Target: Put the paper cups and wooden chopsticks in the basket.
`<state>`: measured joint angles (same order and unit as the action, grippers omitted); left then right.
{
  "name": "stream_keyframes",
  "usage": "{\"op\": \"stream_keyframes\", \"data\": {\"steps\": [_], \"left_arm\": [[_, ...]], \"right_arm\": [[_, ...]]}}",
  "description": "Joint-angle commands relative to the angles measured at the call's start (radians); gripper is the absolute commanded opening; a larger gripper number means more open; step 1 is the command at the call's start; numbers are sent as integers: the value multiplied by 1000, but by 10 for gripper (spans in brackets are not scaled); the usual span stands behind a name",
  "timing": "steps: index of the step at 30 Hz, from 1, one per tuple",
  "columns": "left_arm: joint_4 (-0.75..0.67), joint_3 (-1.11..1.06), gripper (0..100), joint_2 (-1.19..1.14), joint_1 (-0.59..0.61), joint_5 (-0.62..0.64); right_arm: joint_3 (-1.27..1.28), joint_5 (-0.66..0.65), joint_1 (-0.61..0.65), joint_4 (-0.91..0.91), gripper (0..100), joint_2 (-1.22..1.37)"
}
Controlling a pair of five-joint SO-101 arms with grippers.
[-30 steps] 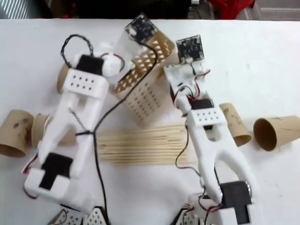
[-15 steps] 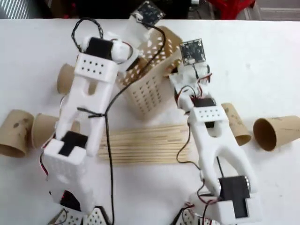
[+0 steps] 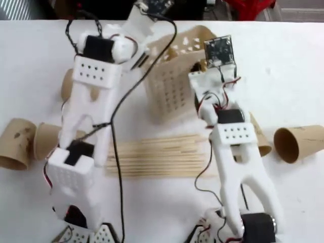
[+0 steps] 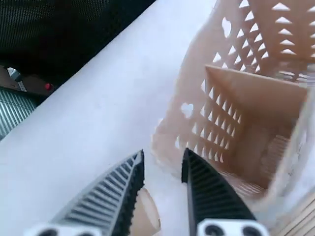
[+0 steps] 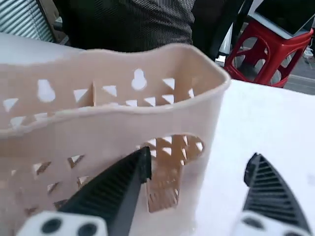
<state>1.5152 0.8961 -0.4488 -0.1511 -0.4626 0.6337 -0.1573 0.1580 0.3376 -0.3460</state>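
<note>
Left tool [image 4: 163, 155] released beside basket [image 4: 197, 83] rim, right tool [image 5: 201, 156] released at its corner

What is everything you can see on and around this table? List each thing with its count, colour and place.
basket: one, beige, far middle of table, between the arms
paper cups: five, brown, three by the left arm, two by the right arm
wooden chopsticks: a bundle, pale, flat on the table in front of the basket
table: one, white
stool: one, red, beyond the table
left gripper: open, beside the basket
right gripper: open, at the basket's corner
</note>
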Motion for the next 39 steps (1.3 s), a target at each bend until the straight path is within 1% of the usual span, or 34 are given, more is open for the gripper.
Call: {"op": "stream_keyframes", "data": {"steps": [1, 8, 9, 11, 13, 19, 23, 25, 27, 29, 32, 35, 37, 39], "left_arm": [[-21, 3, 147, 16, 24, 8], [-20, 60, 150, 15, 35, 18], [-23, 68, 150, 19, 35, 29], [-20, 107, 151, 19, 35, 89], [-3, 152, 151, 18, 35, 135], [55, 250, 151, 15, 28, 173], [104, 285, 151, 19, 33, 215], [160, 321, 151, 19, 35, 252], [227, 370, 151, 19, 35, 279], [265, 397, 151, 19, 38, 282], [267, 407, 151, 19, 94, 290], [264, 407, 151, 19, 191, 285], [264, 407, 151, 18, 275, 284], [262, 405, 151, 12, 367, 282]], "right_arm": [[-11, 2, -27, 2, 298, 13], [-18, 2, -88, -1, 298, 18], [-20, 2, -99, -2, 298, 18], [-37, 2, -125, 21, 298, 18], [-71, 2, -162, 85, 298, 15], [-213, -9, -255, 366, 298, -84], [-344, -149, -280, 568, 297, -120], [-427, -183, -278, 661, 297, -107], [-525, -189, -263, 725, 297, -70], [-658, -209, -208, 791, 297, -13], [-859, -321, -74, 911, 297, 119], [-1033, -413, 54, 1020, 297, 291], [-1149, -423, 110, 1063, 297, 415], [-1266, -423, 133, 1090, 297, 535]]}}
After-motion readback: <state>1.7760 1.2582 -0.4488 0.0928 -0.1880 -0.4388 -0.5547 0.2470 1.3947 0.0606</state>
